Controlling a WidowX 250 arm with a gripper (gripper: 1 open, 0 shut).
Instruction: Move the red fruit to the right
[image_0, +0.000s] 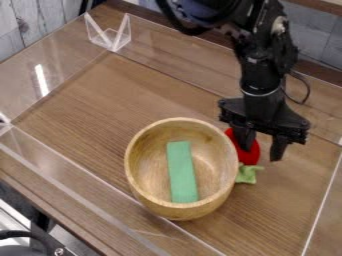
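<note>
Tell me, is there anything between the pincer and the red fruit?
Nothing visible. The pincer is open and just right of the red fruit, only its left finger overlapping it. The wooden bowl sits immediately left of the fruit, not between them.

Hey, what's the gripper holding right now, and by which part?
The gripper is open, with only one finger over the red fruit's red body, leafy end poking out below. It is holding nothing.

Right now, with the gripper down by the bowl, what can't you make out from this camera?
- Red fruit: partly covered by one finger; much of the red body and its green leaf show.
- Jaw contact: cannot tell whether the left finger touches the fruit.
- Fruit against the wooden bowl: touching or apart is unclear, too small.
- Arm's upper part: cut off by the top edge.
</note>
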